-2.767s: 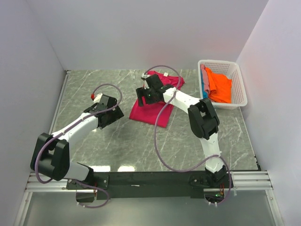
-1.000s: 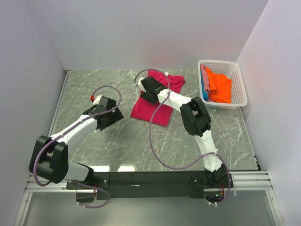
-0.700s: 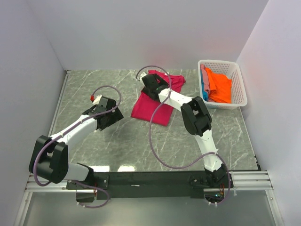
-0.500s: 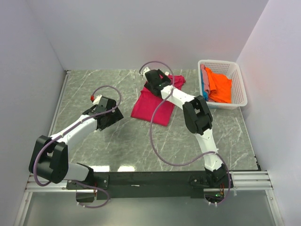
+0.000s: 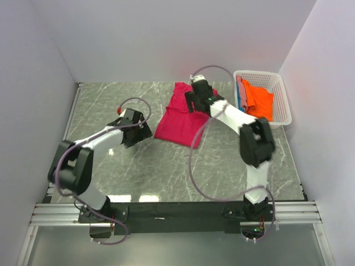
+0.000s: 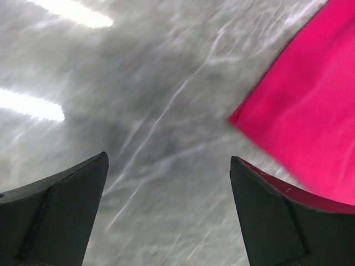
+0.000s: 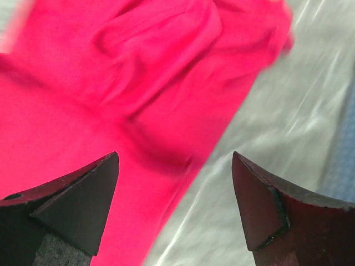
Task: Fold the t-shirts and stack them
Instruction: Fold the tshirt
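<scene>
The left pincer (image 5: 146,129), spread, has swung in beside the near-left corner of the crimson-pink t-shirt (image 5: 177,121) lying on the table (image 5: 138,166), and the right pincer (image 5: 192,103), also spread, has shifted over its far-right part, likely readying a two-handed fold.

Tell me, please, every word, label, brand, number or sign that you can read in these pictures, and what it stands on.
None: no view shows readable text.
The crimson-pink t-shirt, the orange t-shirt and the white basket show no print, label or number.
</scene>
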{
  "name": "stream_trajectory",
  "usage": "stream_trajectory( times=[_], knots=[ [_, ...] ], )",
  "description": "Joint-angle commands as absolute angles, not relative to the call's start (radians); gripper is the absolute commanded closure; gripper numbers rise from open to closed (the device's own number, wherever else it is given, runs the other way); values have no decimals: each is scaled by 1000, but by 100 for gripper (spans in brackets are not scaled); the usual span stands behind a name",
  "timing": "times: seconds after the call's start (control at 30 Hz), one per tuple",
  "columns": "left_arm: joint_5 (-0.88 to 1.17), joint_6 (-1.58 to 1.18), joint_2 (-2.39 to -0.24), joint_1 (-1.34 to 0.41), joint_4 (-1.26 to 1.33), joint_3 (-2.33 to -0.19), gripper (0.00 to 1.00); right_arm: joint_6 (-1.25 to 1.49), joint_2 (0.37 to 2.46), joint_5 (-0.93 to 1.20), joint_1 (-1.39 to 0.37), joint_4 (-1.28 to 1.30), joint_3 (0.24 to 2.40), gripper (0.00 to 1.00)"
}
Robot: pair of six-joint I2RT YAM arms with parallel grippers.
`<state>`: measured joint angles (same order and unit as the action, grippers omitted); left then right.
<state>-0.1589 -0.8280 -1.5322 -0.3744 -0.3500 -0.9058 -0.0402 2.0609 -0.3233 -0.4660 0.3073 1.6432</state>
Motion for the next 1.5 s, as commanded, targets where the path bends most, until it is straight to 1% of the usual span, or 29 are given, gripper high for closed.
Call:
stream_trajectory(
  times=[0.0,0.03,0.1,0.13,0.2,0.23,0.3,0.33,0.43,0.5,0.6,0.63,0.73,0.77,0.87,0.9,0.93,0.97,1.13,1.33,1.4,1.47],
  knots=[
    [-94,-778,-1633,-373,-273,-1014,5,340,1777,-187,-469,238,1417,12],
    [-74,-770,-1650,-373,-262,-1028,10,374,1743,-158,-468,229,1367,12],
    [-32,-764,-1690,-373,-247,-1052,14,435,1663,-117,-465,221,1246,12],
    [-22,-764,-1701,-373,-229,-1055,19,445,1643,-100,-465,218,1214,13],
    [12,-765,-1741,-373,-207,-1065,24,472,1600,-71,-465,221,1139,16],
    [26,-761,-1758,-374,-204,-1071,30,480,1592,-63,-465,228,1120,17],
    [46,-755,-1808,-374,-213,-1095,35,497,1572,-22,-463,227,1066,19],
    [66,-753,-1821,-374,-218,-1101,41,502,1566,-12,-463,213,1048,20],
    [92,-755,-1844,-376,-210,-1103,49,523,1560,46,-459,187,1000,21],
    [97,-759,-1850,-379,-201,-1095,51,543,1565,92,-457,151,971,23],
    [106,-758,-1862,-385,-206,-1092,57,561,1580,138,-459,121,945,26],
    [106,-758,-1865,-388,-209,-1092,62,571,1585,150,-457,104,937,28],
    [95,-758,-1876,-396,-212,-1089,67,583,1598,166,-457,84,922,29],
    [84,-761,-1881,-399,-213,-1095,68,583,1601,172,-459,81,919,30],
    [68,-761,-1908,-397,-222,-1121,76,587,1611,195,-459,66,904,32],
    [69,-758,-1922,-397,-222,-1127,80,591,1614,199,-459,66,896,32],
    [71,-755,-1928,-397,-219,-1138,91,589,1617,196,-460,63,893,33],
    [71,-753,-1933,-397,-221,-1143,99,588,1620,195,-459,63,888,33],
    [28,-750,-1921,-397,-213,-1123,99,581,1663,178,-463,77,903,37],
    [3,-756,-1844,-399,-193,-1071,99,577,1695,114,-483,110,911,39],
    [3,-758,-1835,-399,-207,-1068,99,578,1709,121,-489,112,916,40],
    [2,-756,-1827,-397,-210,-1058,99,577,1713,124,-506,110,911,44]
  ],
)
